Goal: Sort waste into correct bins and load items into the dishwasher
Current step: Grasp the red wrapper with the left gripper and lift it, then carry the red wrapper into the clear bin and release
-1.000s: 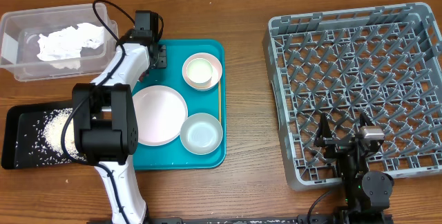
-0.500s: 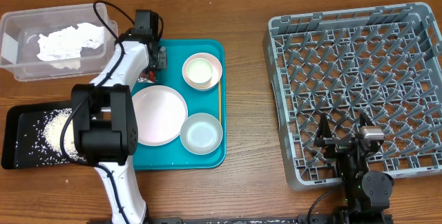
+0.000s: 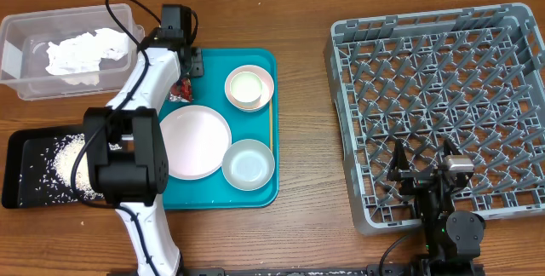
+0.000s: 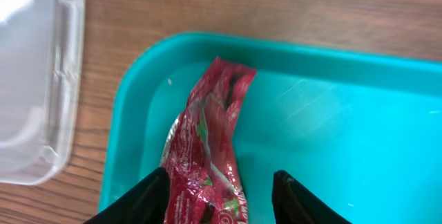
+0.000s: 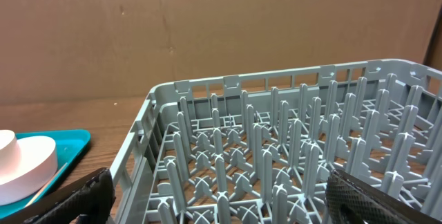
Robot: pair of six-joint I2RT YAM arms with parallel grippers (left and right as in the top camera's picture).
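A red shiny wrapper (image 4: 207, 148) lies crumpled in the far left corner of the teal tray (image 4: 331, 113). My left gripper (image 4: 221, 200) stands open around its near end; the left finger is against it, with a gap to the right finger. From overhead the left gripper (image 3: 190, 67) is just beyond the wrapper (image 3: 180, 93). The clear tub (image 3: 21, 80) holds a white napkin (image 3: 81, 53). The black tray (image 3: 21, 152) holds rice-like crumbs (image 3: 68, 161). My right gripper (image 5: 221, 196) hangs open and empty over the near half of the grey dish rack (image 3: 443, 97).
On the teal tray (image 3: 264, 192) sit a pale pink plate (image 3: 194, 141), a pink bowl (image 3: 266, 82) with a white cup (image 3: 247, 85) in it, a grey bowl (image 3: 249, 163) and a thin wooden stick (image 3: 271, 123). Bare wood separates the tray and the rack.
My left arm has shifted slightly toward the far left, and the red wrapper now shows more fully beside it. The right arm has not moved.
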